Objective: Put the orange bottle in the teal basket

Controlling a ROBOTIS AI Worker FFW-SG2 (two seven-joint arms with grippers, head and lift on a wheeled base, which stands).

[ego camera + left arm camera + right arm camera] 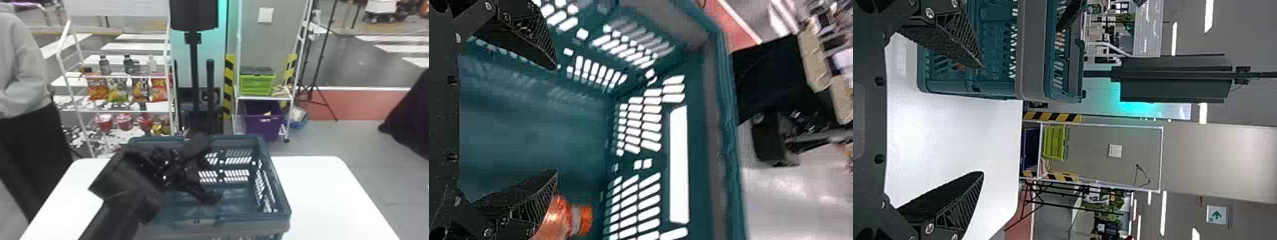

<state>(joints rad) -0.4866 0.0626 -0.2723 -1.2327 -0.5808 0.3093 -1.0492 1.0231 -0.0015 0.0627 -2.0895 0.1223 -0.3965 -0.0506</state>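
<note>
In the head view my left gripper [212, 170] is inside the teal basket [277, 185], its two fingers spread. The left wrist view has the same gripper [555, 120] open, nothing between its fingertips. The orange bottle [556, 220] is inside the basket [724, 130], just beyond one finger, which covers part of it; its orange cap points away from the gripper. In the right wrist view my right gripper [982, 120] stands open and empty beside the basket [1033, 50], above the white table.
The basket stands on the white table [312, 188], with bare tabletop on its right. Behind are a white rack [118, 76] with snack bags, bottles and jars, a dark post [194, 73], and another rack holding a green crate [257, 84] and a purple bin [263, 123].
</note>
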